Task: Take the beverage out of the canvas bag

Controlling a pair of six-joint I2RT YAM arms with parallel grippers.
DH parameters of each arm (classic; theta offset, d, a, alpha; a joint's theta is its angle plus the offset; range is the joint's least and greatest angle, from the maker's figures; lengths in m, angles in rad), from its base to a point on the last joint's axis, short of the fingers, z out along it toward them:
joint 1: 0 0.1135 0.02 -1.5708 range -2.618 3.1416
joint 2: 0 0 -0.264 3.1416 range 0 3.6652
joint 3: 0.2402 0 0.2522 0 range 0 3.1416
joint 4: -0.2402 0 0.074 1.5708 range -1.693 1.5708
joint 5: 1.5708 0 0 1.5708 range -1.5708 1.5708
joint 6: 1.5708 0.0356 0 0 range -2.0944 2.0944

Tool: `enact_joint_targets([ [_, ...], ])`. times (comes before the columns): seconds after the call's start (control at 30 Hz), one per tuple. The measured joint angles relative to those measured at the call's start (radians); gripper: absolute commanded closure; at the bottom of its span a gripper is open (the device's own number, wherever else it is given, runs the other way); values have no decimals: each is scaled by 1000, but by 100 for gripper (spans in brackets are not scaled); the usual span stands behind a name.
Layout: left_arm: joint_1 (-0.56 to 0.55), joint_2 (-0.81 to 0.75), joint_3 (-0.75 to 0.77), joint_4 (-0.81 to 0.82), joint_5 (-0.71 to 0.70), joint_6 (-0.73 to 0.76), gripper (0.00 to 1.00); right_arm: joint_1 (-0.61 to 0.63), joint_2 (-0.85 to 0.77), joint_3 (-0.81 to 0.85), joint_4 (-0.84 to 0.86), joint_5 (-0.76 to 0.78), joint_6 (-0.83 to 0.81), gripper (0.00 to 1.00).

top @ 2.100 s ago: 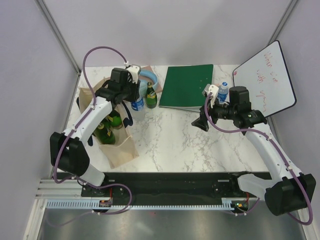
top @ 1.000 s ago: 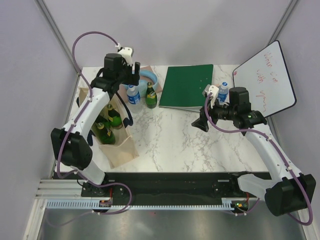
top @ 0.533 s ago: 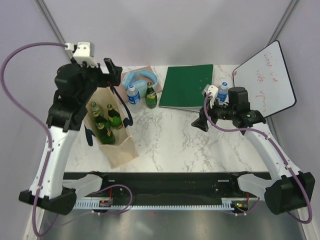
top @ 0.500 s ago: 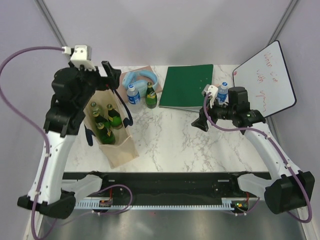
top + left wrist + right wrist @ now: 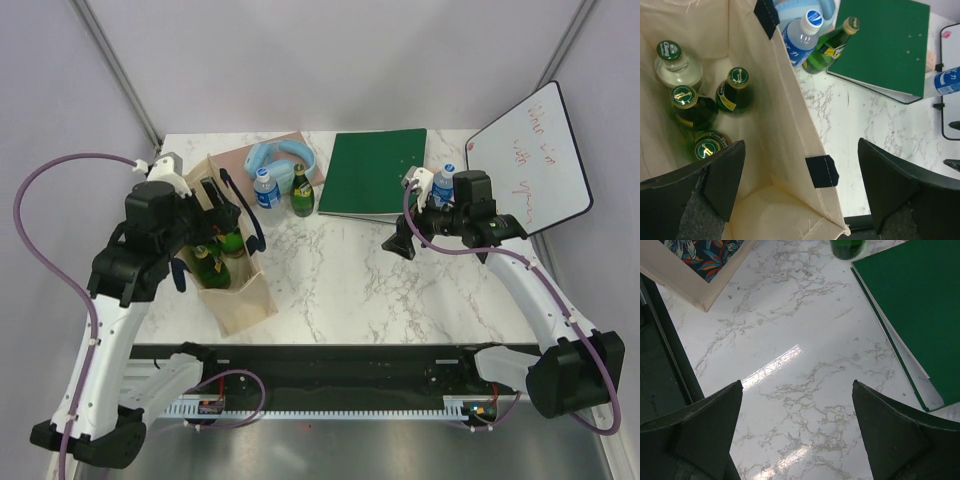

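Canvas bag (image 5: 238, 296) standing open at the left of the desk (image 5: 330, 275), with four capped bottles (image 5: 738, 89) upright and close together on its floor: three green, one clear. The left tool (image 5: 801, 165) hangs over the bag's mouth, fingers wide apart and holding nothing. The bag's right wall runs between them, so one finger lies above the interior and the other outside. The right tool (image 5: 795, 405), likewise spread and empty, hovers over bare marble near the green binder (image 5: 375, 172). A water bottle (image 5: 265, 189) and a green bottle (image 5: 302, 190) stand on the desk beside the bag's far corner.

Hazards, as judged: a straight descent would catch the cloth rim between the fingers, folding the wall or dragging the bag. The packed bottles leave little room, so a finger could topple a neighbour. A smooth glass neck may slip if gripped off-centre.

Change: two seconds earlier the left tool was at the water bottle, and half a second earlier that arm stood high above the bag's far corner. It is now lower, over the opening. The right arm has barely shifted.
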Motion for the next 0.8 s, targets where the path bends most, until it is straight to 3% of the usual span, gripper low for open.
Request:
enact_joint_targets([
  [0.4, 3, 116, -13, -64, -120, -78, 5, 0, -9, 0, 0, 18, 9, 2],
  [0.8, 68, 237, -13, -50, -142, -90, 38, 0, -12, -1, 0, 20, 9, 2],
])
